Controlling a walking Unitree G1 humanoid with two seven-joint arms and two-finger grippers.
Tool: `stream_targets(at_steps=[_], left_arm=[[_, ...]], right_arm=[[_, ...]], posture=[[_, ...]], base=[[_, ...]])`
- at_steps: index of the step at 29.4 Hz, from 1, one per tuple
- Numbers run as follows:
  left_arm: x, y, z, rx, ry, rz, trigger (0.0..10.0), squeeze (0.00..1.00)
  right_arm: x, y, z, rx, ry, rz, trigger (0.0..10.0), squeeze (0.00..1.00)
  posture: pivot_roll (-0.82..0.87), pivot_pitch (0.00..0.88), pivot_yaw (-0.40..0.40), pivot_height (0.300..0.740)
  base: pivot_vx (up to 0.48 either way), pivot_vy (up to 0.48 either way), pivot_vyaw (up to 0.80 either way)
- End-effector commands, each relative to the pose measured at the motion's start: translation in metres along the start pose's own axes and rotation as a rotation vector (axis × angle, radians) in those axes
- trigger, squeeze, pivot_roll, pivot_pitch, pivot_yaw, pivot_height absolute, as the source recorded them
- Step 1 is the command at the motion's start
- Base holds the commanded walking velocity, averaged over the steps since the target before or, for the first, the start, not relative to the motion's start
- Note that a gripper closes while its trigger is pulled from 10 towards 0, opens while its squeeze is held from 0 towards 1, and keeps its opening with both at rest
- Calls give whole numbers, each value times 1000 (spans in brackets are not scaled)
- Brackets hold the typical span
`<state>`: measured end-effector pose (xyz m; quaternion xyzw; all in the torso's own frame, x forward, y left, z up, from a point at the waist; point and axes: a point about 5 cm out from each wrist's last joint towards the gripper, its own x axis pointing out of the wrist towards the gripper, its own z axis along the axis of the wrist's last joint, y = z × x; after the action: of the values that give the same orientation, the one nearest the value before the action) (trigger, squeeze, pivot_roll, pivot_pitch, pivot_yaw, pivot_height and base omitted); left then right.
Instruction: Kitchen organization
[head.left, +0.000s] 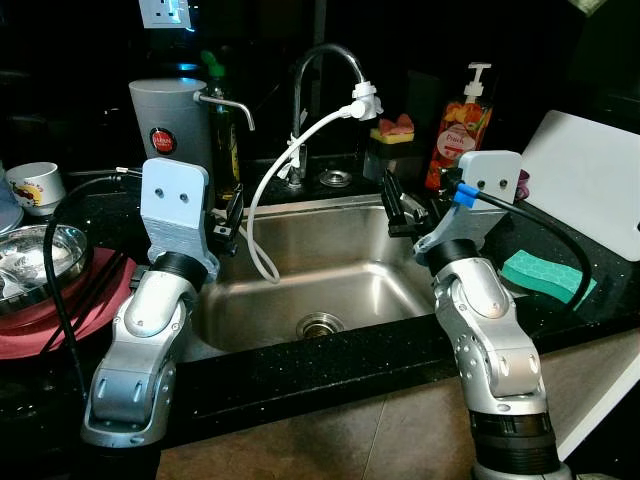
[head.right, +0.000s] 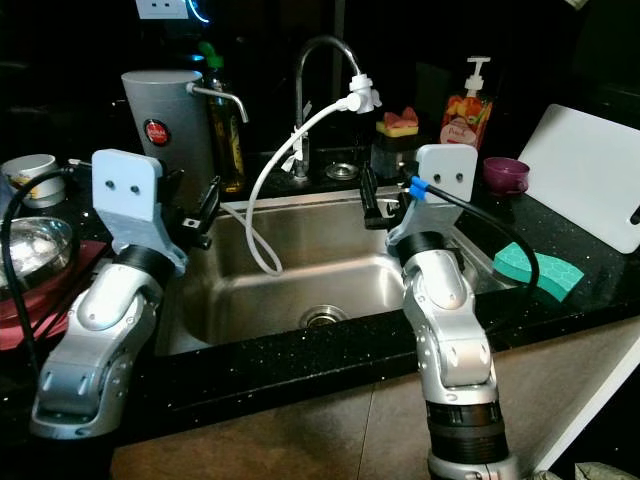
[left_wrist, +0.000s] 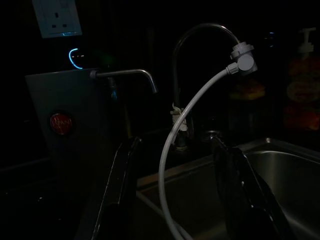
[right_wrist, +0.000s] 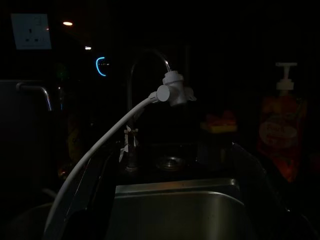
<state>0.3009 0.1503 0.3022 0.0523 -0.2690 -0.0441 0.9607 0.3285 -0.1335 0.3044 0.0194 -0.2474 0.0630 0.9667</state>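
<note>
Both grippers are raised over the stainless-steel sink (head.left: 330, 262), each with its two black fingers spread apart and holding nothing. The left gripper (head.left: 228, 222) hangs at the basin's left rim; the right gripper (head.left: 402, 206) hangs at the right rim, its fingers pointing toward the far wall. Between them a white hose (head.left: 268, 190) runs from a white fitting (head.left: 362, 102) on the spout of the chrome gooseneck faucet (head.left: 320, 70) and loops down into the basin, which otherwise shows only its drain (head.left: 319, 325). Outward to the right, on the black counter (head.left: 330, 365), a green sponge (head.left: 545, 274) lies just right of the right forearm, its long axis running from far-left to near-right; beyond it leans a white cutting board (head.left: 590, 180). An orange soap dispenser (head.left: 458, 128) stands at the far right corner of the sink. Outward to the left stand a grey water dispenser (head.left: 172, 125) and a green-capped bottle (head.left: 222, 110), with a steel bowl (head.left: 28, 262) on a red plate (head.left: 60, 325) at the near left and a white cup (head.left: 35, 186) beyond. No single item is yet addressed; the sponge appears to be the nearest loose thing, on the right arm's side.
</note>
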Motion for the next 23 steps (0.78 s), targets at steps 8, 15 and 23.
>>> stream_targets(at_steps=[8,15,23], left_arm=[[0,-2,-1,4,1,-9,10000,0],[0,-1,0,4,1,-7,10000,0],[0,-1,0,4,2,-7,10000,0]], right_arm=[[0,0,-1,11,1,3,10000,0],[0,1,-1,12,2,2,10000,0],[-1,1,-1,13,4,2,10000,0]], posture=[[68,47,-53,740],[69,50,-52,740],[69,55,-52,740]], base=[[0,0,0],[0,0,0],[0,0,0]])
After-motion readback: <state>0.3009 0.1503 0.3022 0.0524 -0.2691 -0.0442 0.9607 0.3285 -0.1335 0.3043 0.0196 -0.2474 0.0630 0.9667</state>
